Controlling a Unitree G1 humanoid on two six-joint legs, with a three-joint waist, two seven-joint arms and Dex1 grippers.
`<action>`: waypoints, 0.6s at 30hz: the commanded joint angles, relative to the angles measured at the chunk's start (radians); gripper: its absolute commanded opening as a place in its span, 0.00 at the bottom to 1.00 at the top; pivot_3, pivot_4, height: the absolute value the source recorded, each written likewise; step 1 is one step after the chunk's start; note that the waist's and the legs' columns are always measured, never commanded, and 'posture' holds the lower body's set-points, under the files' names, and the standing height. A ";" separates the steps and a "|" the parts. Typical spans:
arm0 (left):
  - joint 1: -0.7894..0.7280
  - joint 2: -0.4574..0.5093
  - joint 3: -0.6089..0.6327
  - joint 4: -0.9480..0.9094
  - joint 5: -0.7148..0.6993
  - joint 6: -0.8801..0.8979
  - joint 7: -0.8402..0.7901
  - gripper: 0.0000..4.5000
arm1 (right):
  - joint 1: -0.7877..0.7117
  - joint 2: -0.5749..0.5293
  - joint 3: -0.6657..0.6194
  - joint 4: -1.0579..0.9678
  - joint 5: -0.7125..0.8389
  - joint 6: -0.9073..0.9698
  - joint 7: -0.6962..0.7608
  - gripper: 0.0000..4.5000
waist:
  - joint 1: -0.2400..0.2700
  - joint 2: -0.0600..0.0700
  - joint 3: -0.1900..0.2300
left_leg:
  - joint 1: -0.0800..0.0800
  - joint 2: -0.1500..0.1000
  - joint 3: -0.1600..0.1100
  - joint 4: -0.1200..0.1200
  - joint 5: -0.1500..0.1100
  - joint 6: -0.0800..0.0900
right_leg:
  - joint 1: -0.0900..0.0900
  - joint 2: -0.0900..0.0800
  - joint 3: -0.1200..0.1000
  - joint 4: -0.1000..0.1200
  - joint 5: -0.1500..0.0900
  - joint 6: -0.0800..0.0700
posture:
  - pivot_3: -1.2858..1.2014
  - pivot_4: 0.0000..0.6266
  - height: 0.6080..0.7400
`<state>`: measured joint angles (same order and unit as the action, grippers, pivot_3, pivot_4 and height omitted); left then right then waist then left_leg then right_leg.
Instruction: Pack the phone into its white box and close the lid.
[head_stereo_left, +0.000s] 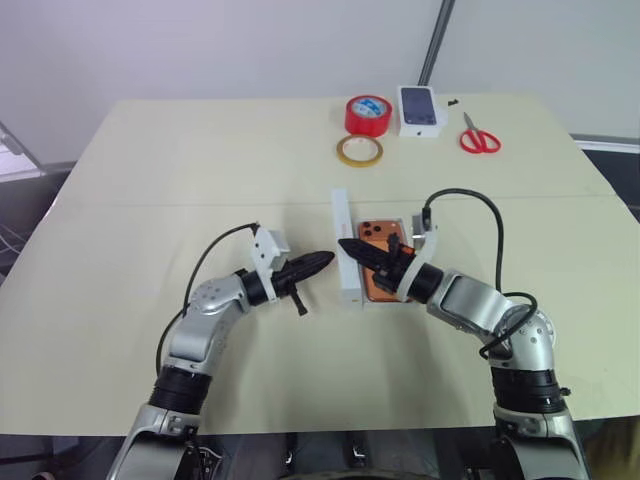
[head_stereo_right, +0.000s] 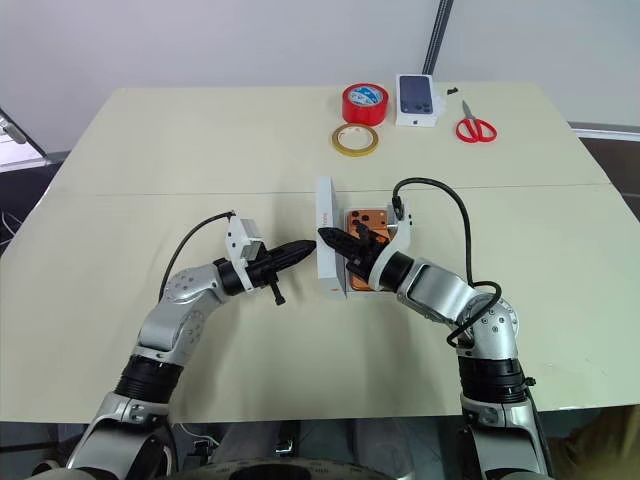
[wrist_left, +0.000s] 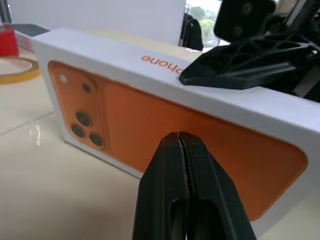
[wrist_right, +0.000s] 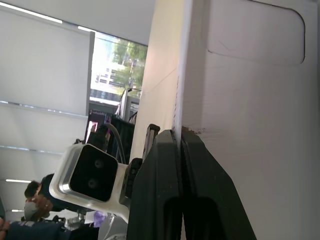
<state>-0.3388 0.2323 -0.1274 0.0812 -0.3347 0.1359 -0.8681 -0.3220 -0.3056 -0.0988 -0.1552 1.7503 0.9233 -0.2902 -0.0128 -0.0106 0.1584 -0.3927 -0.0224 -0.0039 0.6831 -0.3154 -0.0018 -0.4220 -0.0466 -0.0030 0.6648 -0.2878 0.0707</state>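
The lid (head_stereo_left: 345, 250) stands on its long edge on the desk (head_stereo_left: 200, 180), upright, just left of the white box (head_stereo_left: 404, 290), printed orange face toward the left gripper (head_stereo_left: 322, 262). The phone (head_stereo_left: 384, 262) lies camera-side up in the box, partly hidden by the right arm.

Left gripper's jaws are shut, holding nothing; tip sits just beside the lid's printed face, contact not clear. Right gripper (head_stereo_right: 327, 237) also has jaws shut, tips pinching the lid's upper wall.

Handling, as a judgement: the lid is light, thin cardboard w/ a smooth printed skin, so it'll tip or skate w/ a small push and walls will dent if pinched hard. Best hold is probably across a long wall near mid-length, or steady it between both tips and lower it flat over the box. Phone is stiff and slick; it needs no further grip if seated.
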 joint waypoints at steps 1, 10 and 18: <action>-0.039 -0.013 -0.011 0.015 0.015 -0.023 0.003 0.01 | 0.016 -0.028 -0.018 0.007 -0.043 -0.004 0.012 0.00 | 0.000 0.000 0.000 | 0.000 0.000 0.000 0.000 0.000 0.000 | 0.000 0.000 0.000 0.000 0.000 0.000 | 0.52 0.24 1.00; -0.096 -0.090 -0.061 0.123 0.067 -0.083 0.005 0.00 | 0.084 -0.095 -0.073 -0.064 -0.031 -0.003 0.075 0.78 | 0.003 0.000 0.000 | 0.000 0.000 0.000 0.000 0.000 0.000 | 0.001 0.000 0.000 -0.001 0.000 0.000 | 0.52 0.24 1.00; -0.180 -0.174 -0.098 0.280 0.103 -0.155 -0.027 0.00 | 0.256 -0.430 -0.173 -0.154 -0.282 0.051 0.330 0.88 | 0.018 -0.001 0.000 | 0.000 0.000 0.000 0.000 -0.001 0.001 | 0.002 0.000 0.000 -0.002 0.000 0.000 | 0.52 0.24 1.00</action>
<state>-0.5095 0.0699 -0.2088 0.3535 -0.2409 0.0099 -0.8814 -0.0915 -0.6735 -0.2326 -0.2552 1.5458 0.9521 -0.0566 0.0050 -0.0112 0.1586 -0.3934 -0.0229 -0.0032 0.6835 -0.3164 0.0000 -0.4205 -0.0463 -0.0032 0.6626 -0.2879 0.0711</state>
